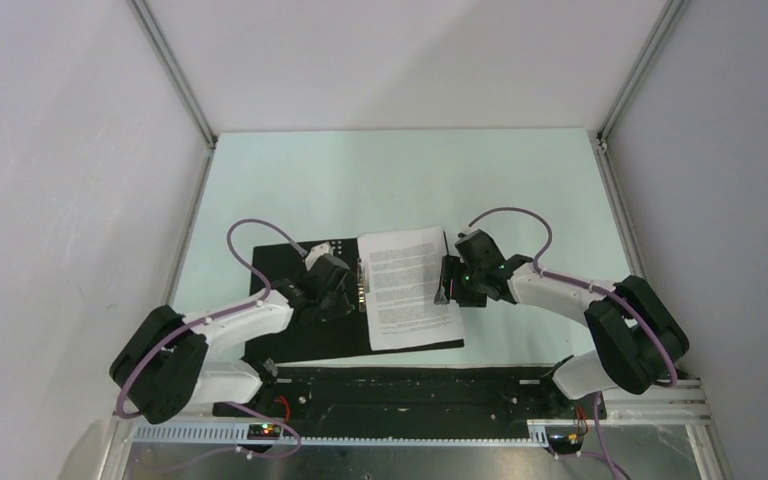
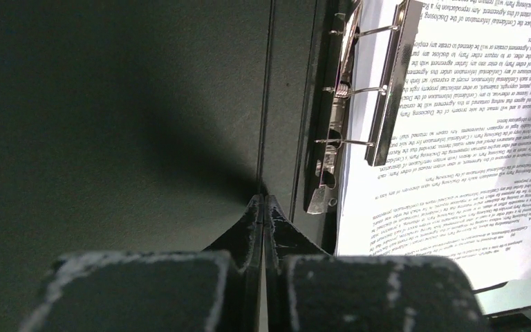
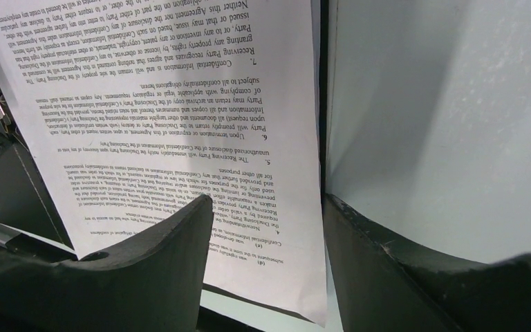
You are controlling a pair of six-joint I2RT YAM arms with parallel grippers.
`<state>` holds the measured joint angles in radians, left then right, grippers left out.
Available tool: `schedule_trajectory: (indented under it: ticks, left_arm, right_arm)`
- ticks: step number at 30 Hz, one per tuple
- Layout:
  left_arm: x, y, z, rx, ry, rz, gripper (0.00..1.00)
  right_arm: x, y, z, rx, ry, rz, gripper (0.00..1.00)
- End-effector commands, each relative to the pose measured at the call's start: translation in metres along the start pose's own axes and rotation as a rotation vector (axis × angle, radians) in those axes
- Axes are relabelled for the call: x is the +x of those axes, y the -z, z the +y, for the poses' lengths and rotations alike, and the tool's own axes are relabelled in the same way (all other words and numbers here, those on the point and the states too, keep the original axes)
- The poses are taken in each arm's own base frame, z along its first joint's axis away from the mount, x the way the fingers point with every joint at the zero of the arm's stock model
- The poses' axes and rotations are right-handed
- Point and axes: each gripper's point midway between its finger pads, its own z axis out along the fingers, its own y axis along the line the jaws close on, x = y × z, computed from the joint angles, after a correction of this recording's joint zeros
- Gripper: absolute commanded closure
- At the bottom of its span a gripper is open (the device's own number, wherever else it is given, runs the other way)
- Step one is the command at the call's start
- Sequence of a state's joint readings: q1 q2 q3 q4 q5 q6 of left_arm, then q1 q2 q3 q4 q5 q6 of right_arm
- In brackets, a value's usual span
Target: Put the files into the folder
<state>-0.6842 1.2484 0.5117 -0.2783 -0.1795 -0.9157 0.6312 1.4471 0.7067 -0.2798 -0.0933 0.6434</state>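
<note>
Left pincer [image 2: 263, 207] clenched, tips down on the black inside of the open folder [image 2: 110, 124]. In the top view, metal clip [image 2: 387, 83] and files [image 1: 410, 285] sit at its 3 o'clock, sheets flat on the folder. Right pincer [image 3: 268, 200] released, straddling the files' 3 o'clock edge over the table [image 1: 380, 180].

The folder [image 1: 290, 345] lies open on the table [image 1: 360, 180], toward its 6 o'clock side. The files [image 1: 410, 290] lie on the folder's right half, with the clip [image 1: 363, 280] at their 9 o'clock edge. The left gripper [image 2: 263, 204] sits at the clip's 9 o'clock. The right gripper [image 3: 269, 200] straddles the files' 3 o'clock edge, possibly touching.
</note>
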Motion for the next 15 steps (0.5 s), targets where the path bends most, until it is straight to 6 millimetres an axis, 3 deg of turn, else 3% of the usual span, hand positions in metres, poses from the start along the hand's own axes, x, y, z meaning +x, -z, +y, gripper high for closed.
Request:
schedule_trajectory:
  ticks: [1, 15]
  left_arm:
    - [0.004, -0.008, 0.007, -0.019, 0.023, 0.007, 1.0]
    - [0.007, -0.01, 0.009, -0.017, 0.039, 0.013, 1.0]
  right_arm:
    - [0.015, 0.003, -0.008, 0.044, -0.004, 0.03, 0.36]
    - [0.012, 0.011, 0.004, 0.038, 0.027, 0.009, 0.36]
